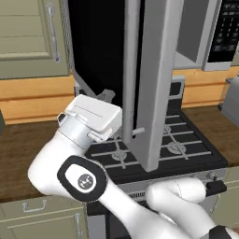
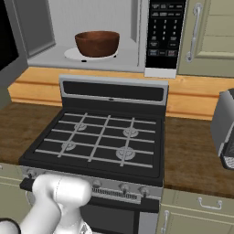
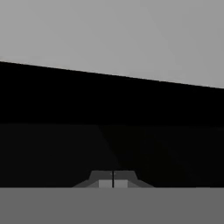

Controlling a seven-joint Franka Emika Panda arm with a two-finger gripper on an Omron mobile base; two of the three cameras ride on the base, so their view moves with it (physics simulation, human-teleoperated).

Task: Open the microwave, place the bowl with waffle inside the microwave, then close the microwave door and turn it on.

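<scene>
The microwave [image 2: 132, 18] stands open above the stove. The dark reddish-brown bowl [image 2: 97, 43] sits inside on the white turntable [image 2: 72, 55]; what it holds is hidden by its wall. The microwave door [image 1: 154, 84] is swung out, its silver edge facing the left base camera and its black window [image 1: 93, 46] beside it. My gripper [image 1: 106, 95] is shut with nothing in it and is close against that black window. In the hand view the fingertips [image 3: 113, 181] are pressed together in front of the dark glass, with the door's silver frame [image 3: 131, 35] above.
A black gas stove [image 2: 100, 137] with grates lies under the microwave. The dark keypad panel [image 2: 164, 34] is right of the cavity. A grey appliance [image 2: 226, 128] stands on the wooden counter at the right. Beige cabinets [image 1: 28, 37] flank the microwave.
</scene>
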